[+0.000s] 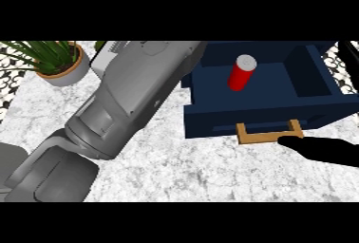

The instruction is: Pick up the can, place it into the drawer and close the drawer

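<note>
A red can (240, 73) with a silver top stands upright inside the open dark blue drawer (210, 118), right of the middle of the view. The drawer's tan handle (269, 135) sticks out toward me from its front panel. My right hand (324, 150) comes in from the right edge, thumb pointing left by the right end of the handle, with the fingers at the upper right edge. My left forearm (126, 99) crosses the view from the lower left to the top, just left of the drawer. Its hand lies beyond the top of the view.
A potted green plant (61, 66) in a pale pot stands at the back left of the marble counter (182, 171). The drawer's cabinet walls (316, 71) rise around the can. A dark edge (348, 52) runs down the far right.
</note>
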Robot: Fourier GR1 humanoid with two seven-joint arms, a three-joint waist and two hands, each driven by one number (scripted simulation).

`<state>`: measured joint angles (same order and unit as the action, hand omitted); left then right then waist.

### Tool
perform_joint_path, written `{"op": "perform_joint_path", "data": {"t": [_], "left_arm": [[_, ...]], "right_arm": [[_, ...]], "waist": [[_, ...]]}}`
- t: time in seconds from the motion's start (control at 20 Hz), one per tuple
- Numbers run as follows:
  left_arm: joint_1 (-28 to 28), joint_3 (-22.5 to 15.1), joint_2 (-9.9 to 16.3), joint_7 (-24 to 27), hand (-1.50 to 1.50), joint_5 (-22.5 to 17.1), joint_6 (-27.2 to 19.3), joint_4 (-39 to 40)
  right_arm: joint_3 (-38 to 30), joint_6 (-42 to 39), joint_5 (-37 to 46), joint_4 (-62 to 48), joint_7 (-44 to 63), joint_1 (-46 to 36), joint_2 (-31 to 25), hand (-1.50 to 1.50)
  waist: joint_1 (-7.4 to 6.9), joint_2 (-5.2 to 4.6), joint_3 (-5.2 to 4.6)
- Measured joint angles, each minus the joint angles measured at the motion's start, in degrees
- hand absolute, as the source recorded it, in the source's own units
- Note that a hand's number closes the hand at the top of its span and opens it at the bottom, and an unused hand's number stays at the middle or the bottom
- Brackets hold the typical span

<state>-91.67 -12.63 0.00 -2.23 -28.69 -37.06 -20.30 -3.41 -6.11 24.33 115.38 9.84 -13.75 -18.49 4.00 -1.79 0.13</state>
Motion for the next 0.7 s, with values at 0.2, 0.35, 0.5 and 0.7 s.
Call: {"op": "perform_joint_path", "data": {"t": [0.2,0.35,0.5,0.7], "left_arm": [[-1.14,-0.1,0.29,0.44,-1.5,-0.07,0.28,1.29],[-1.91,-0.26,0.16,0.55,-1.5,0.3,0.48,2.32],[-1.98,0.01,0.19,0.85,-1.5,0.48,1.39,2.9],[-2.0,1.07,0.6,0.73,-1.5,0.37,2.2,2.67]], "right_arm": [[3.47,1.83,6.94,-6.4,-2.32,-2.67,-0.39,-1.5],[6.51,3.68,12.31,-12.2,-3.97,-4.56,-0.1,-1.5],[8.98,6.35,17.65,-18.84,-5.16,-7.11,0.7,-1.5],[11.12,10.41,23.63,-28.08,-6.74,-10.97,2.19,-1.5]], "waist": [[-1.31,0.33,-0.02],[-2.06,0.45,-0.03],[-2.86,0.55,-0.05],[-3.7,0.8,-0.06]]}}
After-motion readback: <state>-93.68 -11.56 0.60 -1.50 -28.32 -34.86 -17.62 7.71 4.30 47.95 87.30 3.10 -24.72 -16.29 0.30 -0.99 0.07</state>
